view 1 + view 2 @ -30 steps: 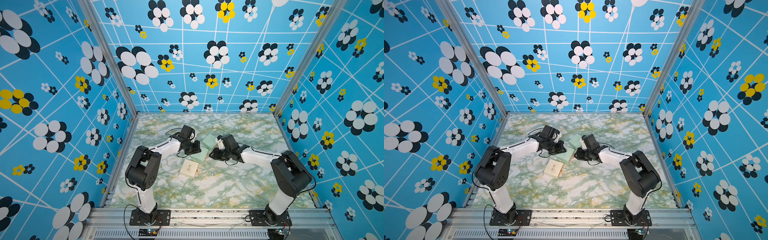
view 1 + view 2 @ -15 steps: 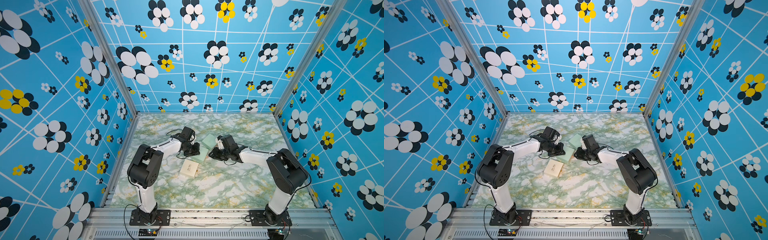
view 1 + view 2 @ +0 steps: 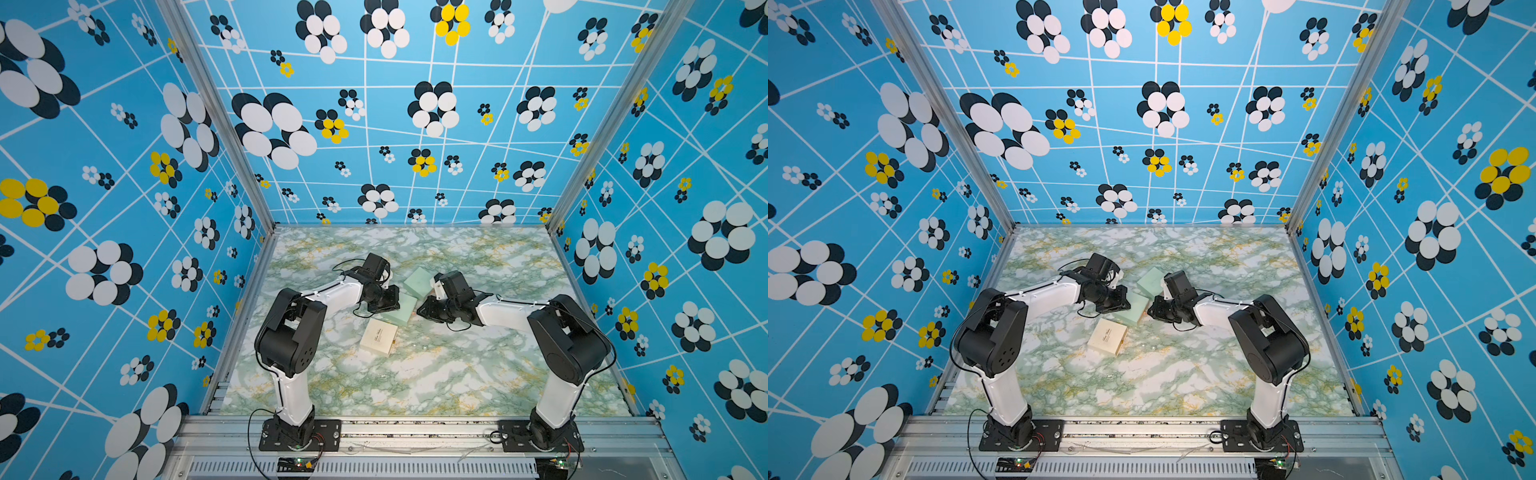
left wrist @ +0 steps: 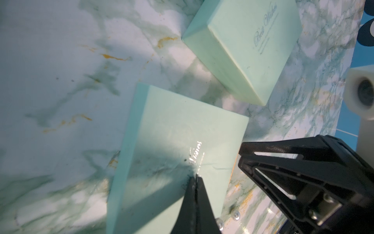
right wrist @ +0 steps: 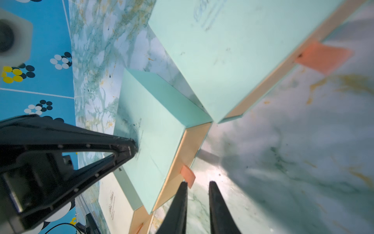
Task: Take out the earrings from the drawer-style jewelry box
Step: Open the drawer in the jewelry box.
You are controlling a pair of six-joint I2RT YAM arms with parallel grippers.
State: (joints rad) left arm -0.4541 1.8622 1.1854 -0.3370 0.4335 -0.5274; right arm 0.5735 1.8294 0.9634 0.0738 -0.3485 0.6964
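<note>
The left gripper (image 4: 196, 179) is pinched shut, its tip pressed down on the lid of the middle box (image 4: 178, 145). The right gripper (image 5: 199, 185) has a narrow gap between its jaws and holds nothing. It sits beside the orange tab (image 5: 188, 175) on the closed drawer (image 5: 192, 141). The tab is at the tip of one finger (image 5: 182, 202), not between the two. A few earrings (image 4: 235, 215), tiny silvery beads, lie on the table (image 4: 60, 60) just beside the box. Any others are hidden, I'd guess inside.

My worry is that if the jaws close where they are, they may miss the tab or nip only its corner, and it slips out on the pull. The left tip pins the box at one spot only, so a hard tug could swing it into the loose beads and scatter them. A jerked drawer could also spill whatever it holds.
</note>
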